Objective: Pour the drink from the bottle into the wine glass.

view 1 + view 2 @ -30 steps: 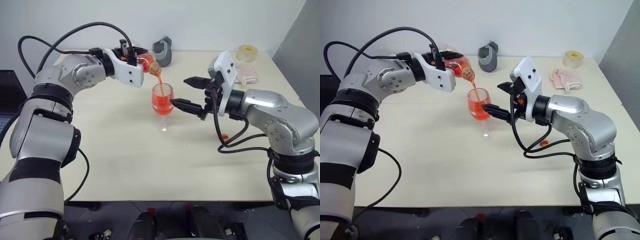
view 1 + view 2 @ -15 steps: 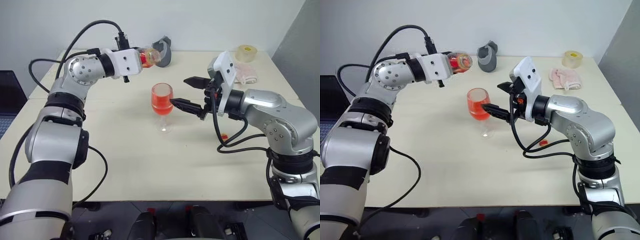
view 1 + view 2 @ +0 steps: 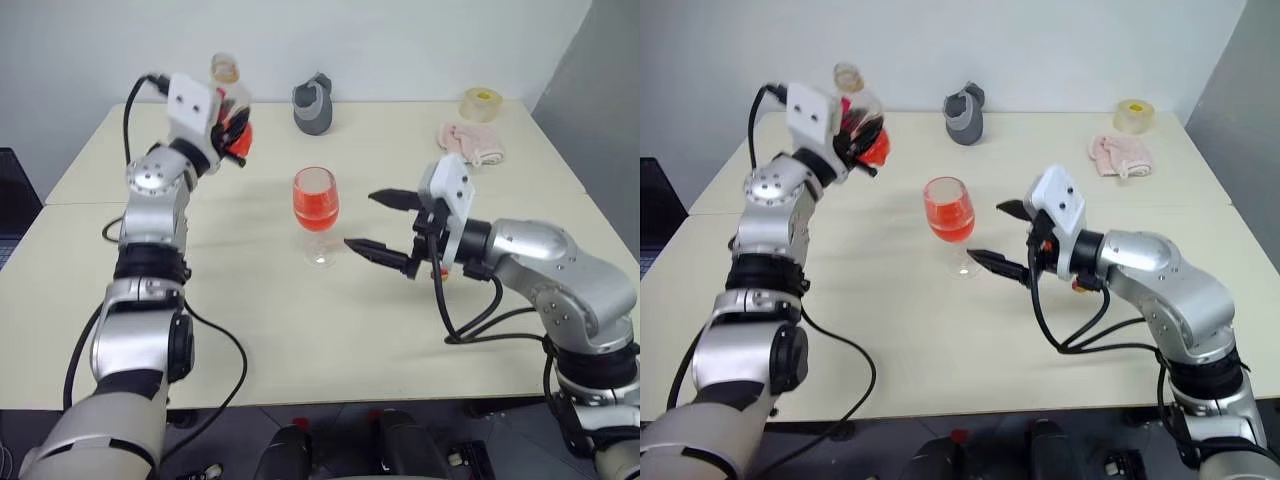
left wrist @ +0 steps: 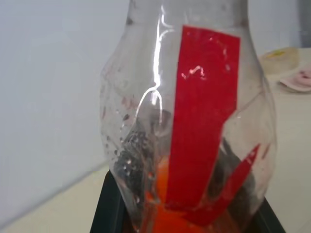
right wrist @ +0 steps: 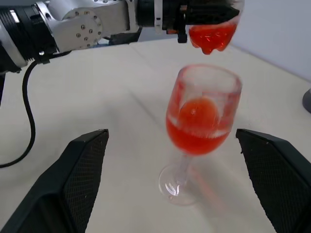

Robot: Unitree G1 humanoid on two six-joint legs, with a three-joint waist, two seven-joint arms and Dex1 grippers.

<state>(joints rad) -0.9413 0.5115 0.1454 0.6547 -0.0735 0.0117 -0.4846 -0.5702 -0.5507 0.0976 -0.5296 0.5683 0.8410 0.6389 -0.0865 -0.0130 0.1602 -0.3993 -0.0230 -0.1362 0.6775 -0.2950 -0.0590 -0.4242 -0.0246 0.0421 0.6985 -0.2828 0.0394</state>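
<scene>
Bottle (image 3: 229,110) is held upright, pinched in left gripper (image 3: 232,132), toward counter (image 3: 250,310) far-left corner from wine glass (image 3: 316,212); seemingly near-empty. Right gripper (image 3: 385,226) spread, nearer glass.

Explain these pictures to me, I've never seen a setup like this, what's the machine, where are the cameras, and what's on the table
This is a humanoid robot with two arms, each ending in a two-fingered tool. Two pictures come from cameras in its head, looking down over a pale table. The other two come from a camera on each wrist.

The left tool is shut on a small clear bottle, held upright with a little red drink in its base. The left wrist view shows that bottle close up.

The right tool is open beside a wine glass partly full of red drink, not touching it.

Further back lie a grey jug, a tape roll and a pink cloth.
</scene>
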